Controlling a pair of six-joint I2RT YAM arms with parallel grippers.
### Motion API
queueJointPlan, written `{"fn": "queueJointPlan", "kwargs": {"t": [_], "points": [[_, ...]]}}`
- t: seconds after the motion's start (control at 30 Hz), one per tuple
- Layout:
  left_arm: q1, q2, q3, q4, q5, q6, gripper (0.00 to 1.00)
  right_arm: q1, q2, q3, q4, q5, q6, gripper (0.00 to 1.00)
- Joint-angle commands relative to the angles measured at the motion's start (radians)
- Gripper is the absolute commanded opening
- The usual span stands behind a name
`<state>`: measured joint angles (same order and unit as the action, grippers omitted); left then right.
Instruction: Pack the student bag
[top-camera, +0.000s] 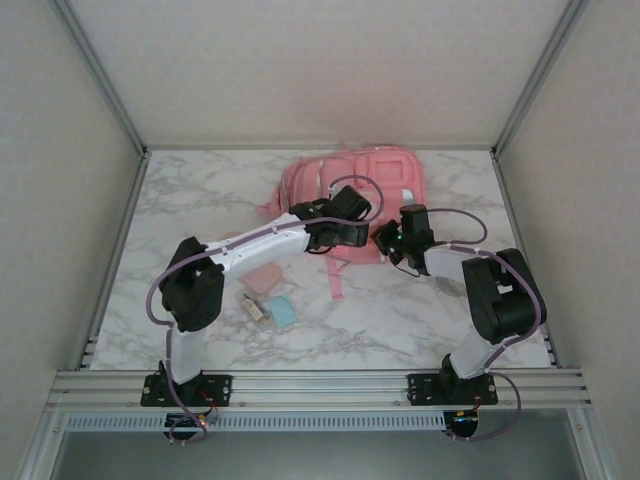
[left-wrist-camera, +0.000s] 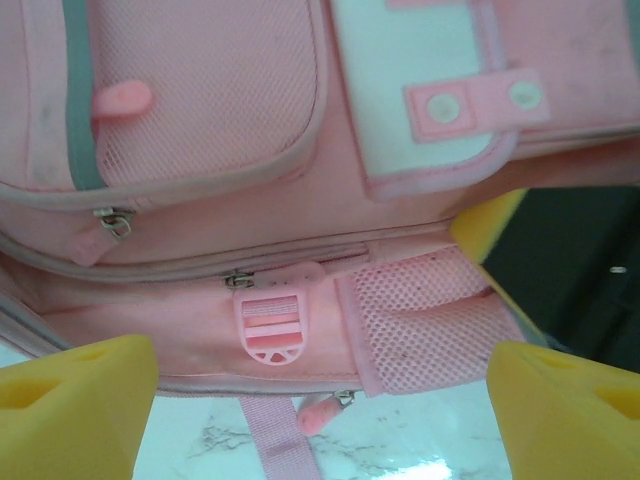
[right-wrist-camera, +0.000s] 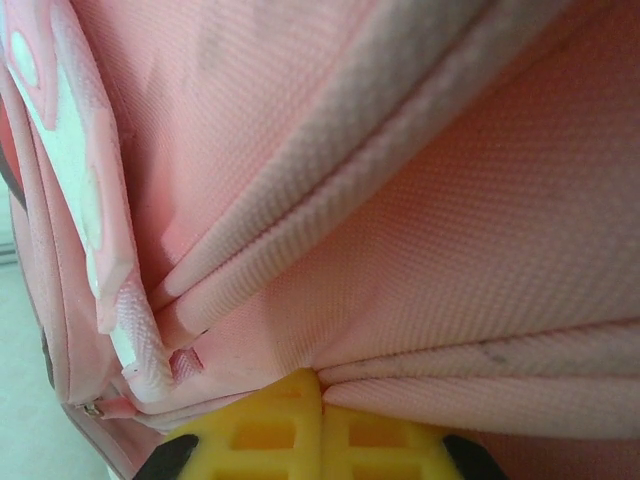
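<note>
Top external view, nearest us: a blue flat item and a small metallic object lie on the marble table beside the left arm, with a flat pink pouch just beyond them. Farther in, the left pincer hovers over the near edge of the student bag. In the left wrist view its yellow fingertips stand wide apart, holding nothing, above a pink buckle. To the right, the right pincer is closed, pinching a fold of the bag's fabric. We see the bag lying at the far centre of the table.
</note>
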<state>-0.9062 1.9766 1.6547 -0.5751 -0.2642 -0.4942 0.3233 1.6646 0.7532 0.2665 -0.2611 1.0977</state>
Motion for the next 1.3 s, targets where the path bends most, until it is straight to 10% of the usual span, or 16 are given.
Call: {"fn": "queueJointPlan", "kwargs": {"t": [0.0, 0.7, 1.27], "points": [[-0.002, 0.067, 0.004, -0.050, -0.084, -0.007, 0.83, 0.030, 0.024, 0.023, 0.040, -0.023, 0.015, 0.00], [0.067, 0.267, 0.118, 0.038, -0.129, 0.045, 0.64, 0.032, -0.007, 0.015, 0.018, -0.049, -0.015, 0.00], [0.144, 0.147, -0.064, 0.118, -0.151, -0.009, 0.39, 0.031, -0.002, 0.039, -0.048, -0.048, -0.065, 0.00]]}}
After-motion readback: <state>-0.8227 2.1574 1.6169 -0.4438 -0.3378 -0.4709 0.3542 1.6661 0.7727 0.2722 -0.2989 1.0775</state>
